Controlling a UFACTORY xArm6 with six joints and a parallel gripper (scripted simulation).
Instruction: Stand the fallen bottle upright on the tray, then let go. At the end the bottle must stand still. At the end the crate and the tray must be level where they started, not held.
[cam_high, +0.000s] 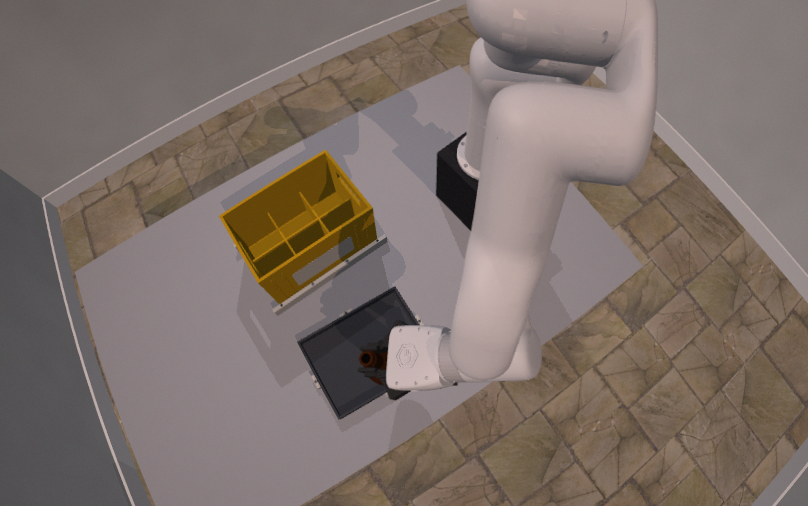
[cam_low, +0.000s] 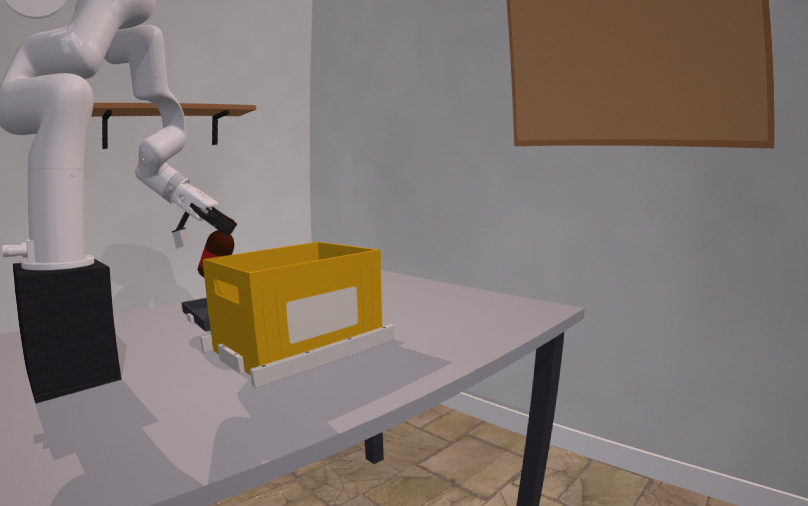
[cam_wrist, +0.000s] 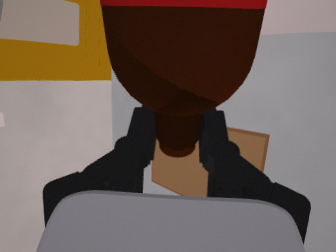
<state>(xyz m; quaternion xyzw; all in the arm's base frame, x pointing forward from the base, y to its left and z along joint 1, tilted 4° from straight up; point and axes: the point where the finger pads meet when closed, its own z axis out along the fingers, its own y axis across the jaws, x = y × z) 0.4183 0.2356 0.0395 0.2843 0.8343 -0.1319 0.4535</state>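
The hand (cam_wrist: 178, 133) is clamped on the neck of the brown bottle (cam_wrist: 183, 45), its two dark fingers pressing the narrow neck from either side, as the wrist view shows plainly. The bottle carries a red label band around its body and hangs from the hand neck-up, close to upright though leaning a little. Seen from the top view, the bottle (cam_high: 368, 358) is over the dark tray (cam_high: 333, 357), inside the tray's rim, toward the side nearest the arm's white wrist. In the exterior view the bottle (cam_low: 215, 250) shows behind the far end of the yellow crate (cam_low: 298, 297), and the crate hides the bottle's base, so whether the base touches the tray (cam_low: 193, 308) cannot be told. The crate (cam_high: 298, 226) sits on the grey surface (cam_high: 178, 357) just beside the tray, held by pale rails along its base, with inner dividers splitting it into compartments. The arm's black pedestal (cam_high: 448, 178) stands on the surface beyond the crate, well apart from the tray.
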